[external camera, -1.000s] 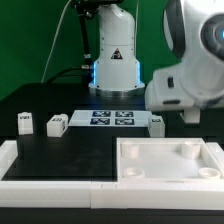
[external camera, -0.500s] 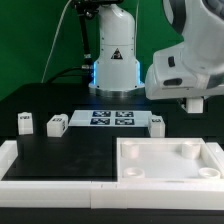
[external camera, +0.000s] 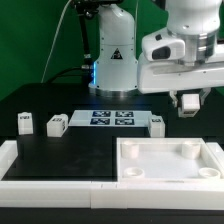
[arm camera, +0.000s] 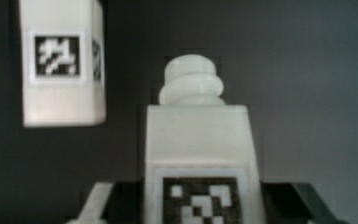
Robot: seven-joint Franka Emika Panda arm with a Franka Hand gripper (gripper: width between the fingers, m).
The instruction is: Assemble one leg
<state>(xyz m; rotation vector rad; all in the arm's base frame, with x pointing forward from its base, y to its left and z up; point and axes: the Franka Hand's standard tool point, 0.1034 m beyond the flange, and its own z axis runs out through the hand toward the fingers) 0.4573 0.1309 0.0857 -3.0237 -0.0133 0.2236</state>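
My gripper (external camera: 189, 104) hangs above the table at the exterior view's right, behind the tabletop (external camera: 170, 172). In the wrist view the gripper (arm camera: 197, 196) is shut on a leg (arm camera: 197, 140), a white post with a tag and a rounded screw tip pointing away. Its fingers (arm camera: 105, 200) press both sides of the post. A second leg (arm camera: 62, 65) lies on the black table beyond it. In the exterior view three more legs lie on the table: one (external camera: 25, 122) at the far left, one (external camera: 56, 125) beside it, and one (external camera: 156, 123) near my gripper.
The marker board (external camera: 110, 119) lies at the middle back. A white fence rim (external camera: 50, 180) runs along the front and left of the table. The robot base (external camera: 114, 60) stands behind the marker board.
The arm has risen and swung forward, so the gripper now shows hanging above the table at the exterior view's right. The three legs on the table have not moved.
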